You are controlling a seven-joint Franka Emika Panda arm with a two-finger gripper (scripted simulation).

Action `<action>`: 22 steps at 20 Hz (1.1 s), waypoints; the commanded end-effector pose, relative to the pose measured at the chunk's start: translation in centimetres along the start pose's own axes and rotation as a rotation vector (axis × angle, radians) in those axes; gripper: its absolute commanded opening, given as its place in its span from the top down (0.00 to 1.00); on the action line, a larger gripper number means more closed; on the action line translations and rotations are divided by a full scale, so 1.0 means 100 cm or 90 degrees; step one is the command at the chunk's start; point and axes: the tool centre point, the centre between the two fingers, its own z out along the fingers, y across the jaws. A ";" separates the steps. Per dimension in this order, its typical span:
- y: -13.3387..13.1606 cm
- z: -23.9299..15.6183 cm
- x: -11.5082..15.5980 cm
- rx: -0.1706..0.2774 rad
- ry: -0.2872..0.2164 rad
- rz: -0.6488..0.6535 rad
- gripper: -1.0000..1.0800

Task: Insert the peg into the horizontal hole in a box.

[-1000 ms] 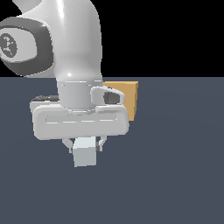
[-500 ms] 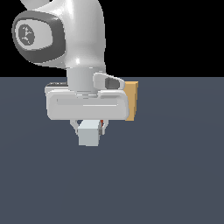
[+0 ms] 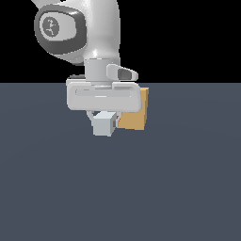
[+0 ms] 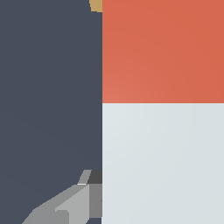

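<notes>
The gripper [image 3: 104, 121] is clenching the peg [image 3: 104, 125] by its pale half, lifted clear of the floor [image 3: 179, 188]. It is looking rigid, light and smooth-sided, so I'd grip flat faces near the middle. Its long axis is running away from me, orange end leading toward the box [image 3: 135, 113] just beyond.

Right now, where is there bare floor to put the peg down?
Bare floor lies in front of the pincer and to both sides in the exterior view. It is crowded only where the peg hangs beside the box.
</notes>
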 end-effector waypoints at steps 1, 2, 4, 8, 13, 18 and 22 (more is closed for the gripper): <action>0.003 -0.008 0.010 -0.002 0.000 0.023 1.00; 0.004 -0.010 0.014 -0.002 0.000 0.030 1.00; 0.006 -0.013 0.020 -0.002 0.000 0.042 1.00; 0.010 -0.019 0.028 -0.002 0.000 0.061 1.00; 0.012 -0.022 0.033 -0.002 0.000 0.071 1.00; 0.011 -0.020 0.033 0.000 -0.001 0.071 1.00; 0.015 -0.024 0.033 -0.004 0.001 0.071 1.00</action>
